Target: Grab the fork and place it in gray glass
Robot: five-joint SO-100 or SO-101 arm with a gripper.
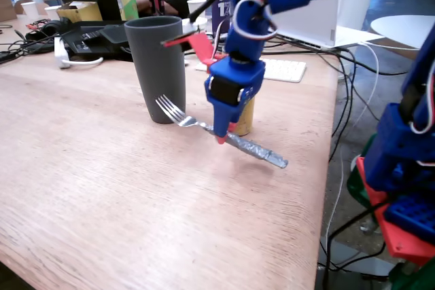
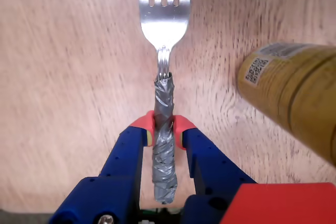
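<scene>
The fork (image 1: 204, 127) is silver with a crinkled gray-taped handle. My blue gripper (image 1: 221, 135) with red fingertips is shut on the taped handle and holds the fork roughly level just above the table, tines pointing left toward the gray glass (image 1: 158, 66). The glass stands upright on the wooden table, just behind the tines. In the wrist view the fork (image 2: 164, 93) runs up the middle, its handle clamped between the red fingertips (image 2: 144, 123) of the gripper (image 2: 164, 129), tines at the top edge.
A gold-yellow can (image 1: 243, 117) stands right behind the gripper; it also shows in the wrist view (image 2: 294, 93) at the right. Keyboard (image 1: 282, 69), cables, laptop and cups crowd the table's back. The table's right edge (image 1: 326, 168) is close.
</scene>
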